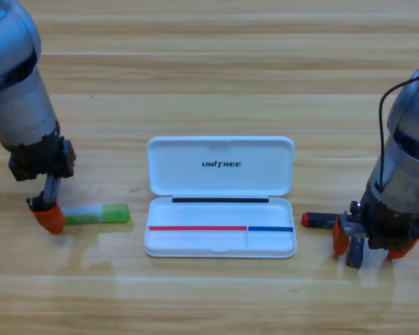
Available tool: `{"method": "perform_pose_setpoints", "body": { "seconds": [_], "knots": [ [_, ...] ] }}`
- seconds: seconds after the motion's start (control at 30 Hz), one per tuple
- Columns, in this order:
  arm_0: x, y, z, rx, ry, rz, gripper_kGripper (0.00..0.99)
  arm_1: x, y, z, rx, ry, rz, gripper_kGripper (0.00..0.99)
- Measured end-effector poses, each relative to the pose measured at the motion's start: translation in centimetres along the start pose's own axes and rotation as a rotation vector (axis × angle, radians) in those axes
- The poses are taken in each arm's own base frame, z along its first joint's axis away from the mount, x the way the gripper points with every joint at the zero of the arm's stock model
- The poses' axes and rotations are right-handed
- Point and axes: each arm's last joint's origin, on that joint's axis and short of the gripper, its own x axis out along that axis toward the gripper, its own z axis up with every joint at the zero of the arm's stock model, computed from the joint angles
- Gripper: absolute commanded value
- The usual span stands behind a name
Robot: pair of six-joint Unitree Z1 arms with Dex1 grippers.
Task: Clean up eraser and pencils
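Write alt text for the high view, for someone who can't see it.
An open white case lies mid-table between two grey robot arms. The left gripper is at one end of a light green pencil lying left of the case. The right gripper is down over a black pencil with a red end, right of the case.

open case (221, 197) mid-table, lid behind tray, one pencil (96, 214) left of it at left gripper (47, 216), other pencil (319, 220) right of it at right gripper (373, 246)
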Motion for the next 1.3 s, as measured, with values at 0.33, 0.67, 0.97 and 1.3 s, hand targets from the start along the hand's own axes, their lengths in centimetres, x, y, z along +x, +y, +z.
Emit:
{"method": "perform_pose_setpoints", "body": {
  "seconds": [0.33, 0.67, 0.97, 1.3],
  "knots": [
    [0.3, 0.1, 0.2, -0.009, -0.003, 0.004, 0.988, 0.0, -0.1, 0.1, -0.055, 0.07, 0.068, 0.0],
    [1.8, 0.5, 0.7, -0.009, -0.014, 0.017, 0.989, -2.6, 0.1, 0.0, -0.556, 0.17, 0.115, 0.0],
    [3.5, -0.1, 0.9, 0.003, -0.03, 0.034, 0.828, -9.9, 0.5, 1.0, -1.402, -0.063, 0.142, 0.0],
    [3.7, -0.3, 1.4, 0.017, -0.042, 0.049, 0.0, -6.9, 4.5, 3.3, -1.623, -0.041, 0.134, 0.0]
  ]
}}
